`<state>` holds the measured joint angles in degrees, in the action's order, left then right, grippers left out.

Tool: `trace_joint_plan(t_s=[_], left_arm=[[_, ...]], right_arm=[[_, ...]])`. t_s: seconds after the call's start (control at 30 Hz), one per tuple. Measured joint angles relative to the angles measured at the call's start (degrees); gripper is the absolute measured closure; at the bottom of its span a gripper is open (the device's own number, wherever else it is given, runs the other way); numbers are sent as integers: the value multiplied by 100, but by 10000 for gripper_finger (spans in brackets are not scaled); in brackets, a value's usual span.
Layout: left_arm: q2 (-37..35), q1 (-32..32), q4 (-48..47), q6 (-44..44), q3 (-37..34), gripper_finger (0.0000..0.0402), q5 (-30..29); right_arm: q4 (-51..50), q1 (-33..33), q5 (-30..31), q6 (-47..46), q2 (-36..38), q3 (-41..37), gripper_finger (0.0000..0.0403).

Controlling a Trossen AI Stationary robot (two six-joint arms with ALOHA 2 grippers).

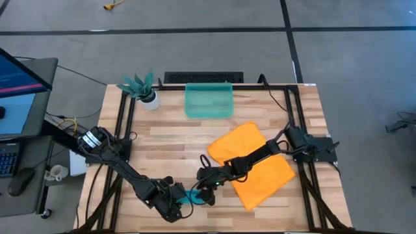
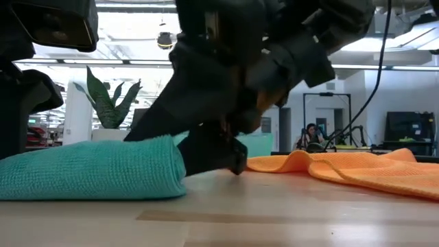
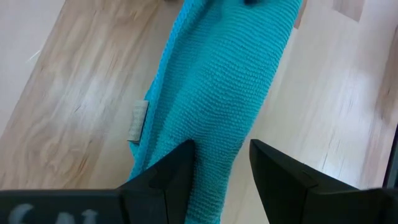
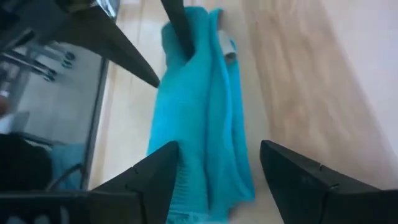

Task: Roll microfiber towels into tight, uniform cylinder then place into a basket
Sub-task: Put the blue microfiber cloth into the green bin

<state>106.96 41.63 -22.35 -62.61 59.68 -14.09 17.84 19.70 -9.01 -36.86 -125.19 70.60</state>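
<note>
I am on the rolling step with the teal towel, which lies as a loose, bunched roll near the front edge of the worktop, between my two claws. My left claw is part open around one end of it; bare table shows between the cloth and one finger. My right claw stands with its fingers spread wide over the other end, straddling the cloth but not pinching it, so that end lies free.

The orange towel lies flat and unrolled under my right arm, toward the right side of the worktop. The basket stands at the far edge, well apart from both towels, beside a small potted plant, and appears to have nothing in it.

I judge the task to be in its early part: the teal roll looks folded and uneven rather than a tight cylinder. The next move calls for my right claw to take a fresh hold on the free end and turn it while the left pins its end. The soft cloth may spring open if either end slackens.
</note>
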Motion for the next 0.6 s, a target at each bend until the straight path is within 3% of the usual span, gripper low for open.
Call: trace_joint_plan(t_s=[0.4, 0.6], left_arm=[[20, -55, 295, 98, -4, 246, 26], [22, -55, 297, 101, -2, 246, -39]], right_arm=[[63, 2, -1363, -210, -105, 170, 148], [-227, 13, -1449, -352, -100, 241, 153]])
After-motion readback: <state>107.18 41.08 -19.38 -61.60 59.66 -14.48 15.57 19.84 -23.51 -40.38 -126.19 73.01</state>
